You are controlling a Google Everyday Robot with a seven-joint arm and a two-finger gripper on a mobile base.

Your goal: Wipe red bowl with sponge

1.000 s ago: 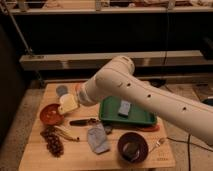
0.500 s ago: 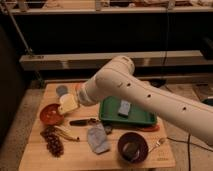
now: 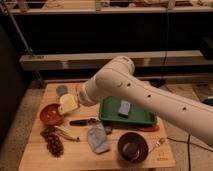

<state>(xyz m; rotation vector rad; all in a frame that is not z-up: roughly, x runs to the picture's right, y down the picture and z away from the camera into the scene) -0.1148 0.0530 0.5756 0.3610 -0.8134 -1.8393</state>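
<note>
A: Where is the gripper [image 3: 75,101] found, and what is carried?

B: It is found left of centre in the frame, at the end of the pale arm reaching in from the right. The jaws are seen pinched on the pale yellow sponge [image 3: 67,104].

A: Where is the red bowl [image 3: 50,114] placed?

B: On the left part of the wooden counter [image 3: 40,155], above the grapes [image 3: 52,142] and well apart from the green tray [image 3: 145,118]. The sponge is held just beside its upper right rim.

A: Which step is judged to be in hand?

B: The approach. Wiping is not yet begun, since no contact with the bowl's inside is seen.

A: What is called for next?

B: A short lowering down and left, so that the sponge is pressed into the hollow and swept round without the bowl being pushed along.
</note>
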